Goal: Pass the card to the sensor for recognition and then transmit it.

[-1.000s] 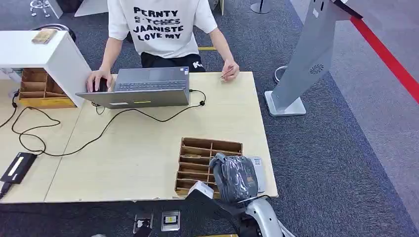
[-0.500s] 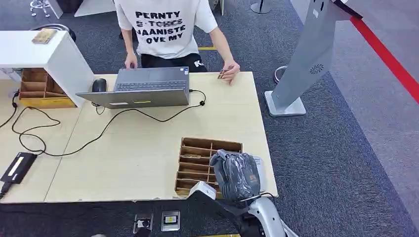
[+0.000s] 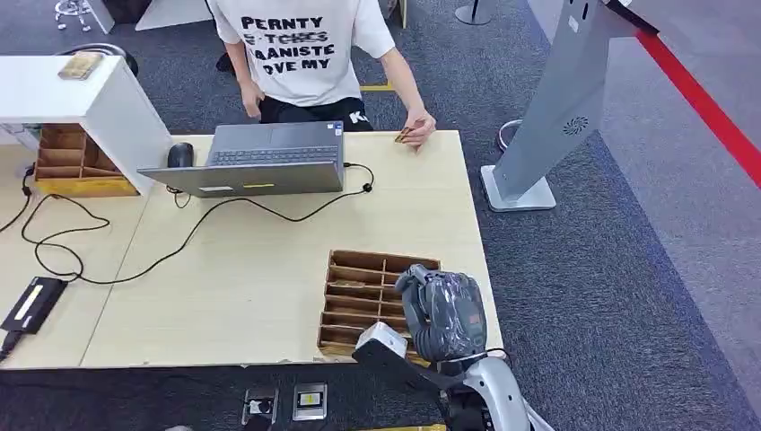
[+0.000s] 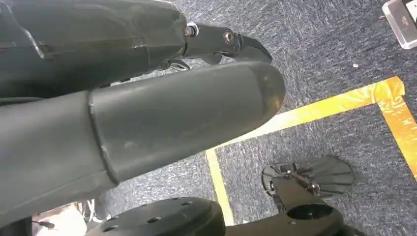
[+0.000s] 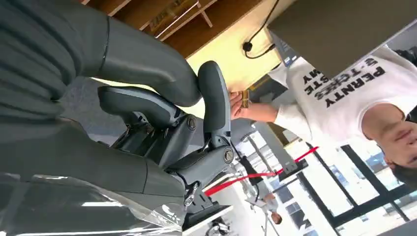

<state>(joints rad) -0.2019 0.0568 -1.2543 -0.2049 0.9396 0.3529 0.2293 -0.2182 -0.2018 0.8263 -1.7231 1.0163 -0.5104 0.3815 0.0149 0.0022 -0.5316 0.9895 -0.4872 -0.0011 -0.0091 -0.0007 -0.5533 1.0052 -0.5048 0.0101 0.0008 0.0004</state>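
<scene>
- Sitting at the far edge of the pale wooden table (image 3: 269, 269) is a person in a white printed T-shirt (image 3: 296, 45), behind an open grey laptop (image 3: 260, 157) with a black mouse (image 3: 180, 154) at its 9 o'clock.
- A black cable (image 3: 135, 260) snakes from the laptop across the tabletop to a flat black box (image 3: 32, 303) at the table's 8 o'clock corner.
- A brown slotted wooden organiser tray (image 3: 359, 287) lies at the table's 5 o'clock corner, partly hidden by the robot's right hand (image 3: 444, 314).
- A grey slanted metal kiosk stand (image 3: 561, 108) rises from the blue-grey carpet at 2 o'clock, off the table.
- The small tan card (image 3: 406, 135) is pinched in the person's hand (image 3: 418, 126) at the table's 1 o'clock edge, well apart from the right hand, roughly at its 12 o'clock.
- The right hand, grey and wrapped in glossy clear film, hovers over the tray's right side; the right wrist view shows its dark fingers (image 5: 214, 98) parted and holding nothing.
- The left hand (image 4: 147, 123) hangs above taped carpet; I cannot tell how its fingers lie.
</scene>
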